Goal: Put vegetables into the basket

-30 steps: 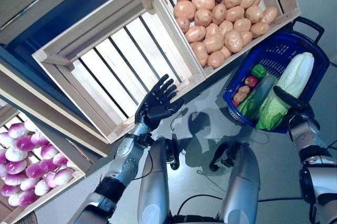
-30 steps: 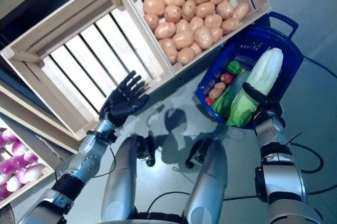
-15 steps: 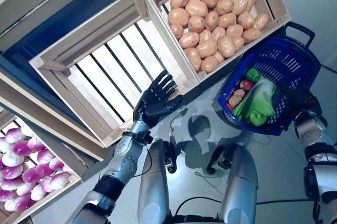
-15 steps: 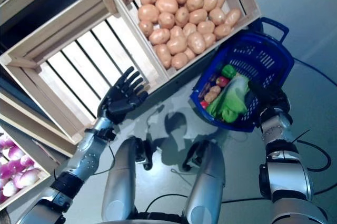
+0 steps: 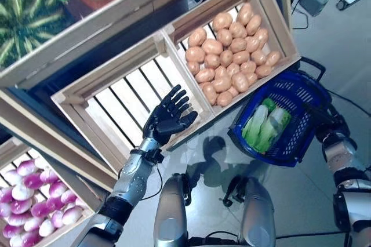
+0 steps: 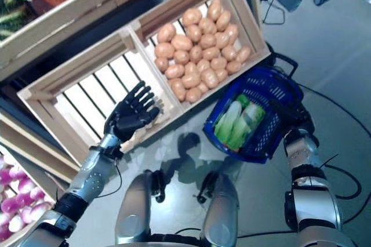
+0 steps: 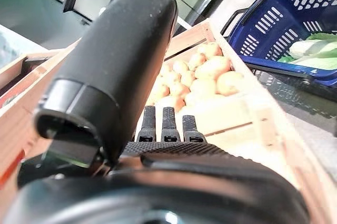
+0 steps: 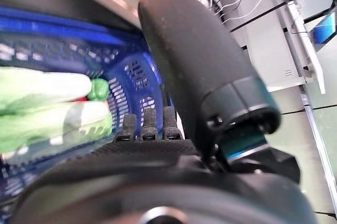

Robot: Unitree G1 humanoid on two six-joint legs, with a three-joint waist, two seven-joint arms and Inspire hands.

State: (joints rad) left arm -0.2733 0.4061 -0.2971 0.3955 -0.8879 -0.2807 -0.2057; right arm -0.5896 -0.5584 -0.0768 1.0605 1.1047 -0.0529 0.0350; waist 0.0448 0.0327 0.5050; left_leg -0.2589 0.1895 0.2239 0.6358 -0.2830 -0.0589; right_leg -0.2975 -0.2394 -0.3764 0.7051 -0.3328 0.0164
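Resting in the blue basket (image 5: pixel 301 145), lower right: pale green cabbages (image 5: pixel 264 128). No legible labels. Left hand (image 5: pixel 168 120) fingers spread; right hand (image 5: pixel 331 126) fingers spread.

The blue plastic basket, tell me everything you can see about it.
The blue plastic basket has perforated, lattice-like walls and a dark handle at its far end. It sits on the grey floor just in front of the wooden crate of potatoes, at the robot's right. Inside lie pale green leafy vegetables; the right wrist view also shows a small green item beside them. The right hand is at its near rim; it does not grip it.
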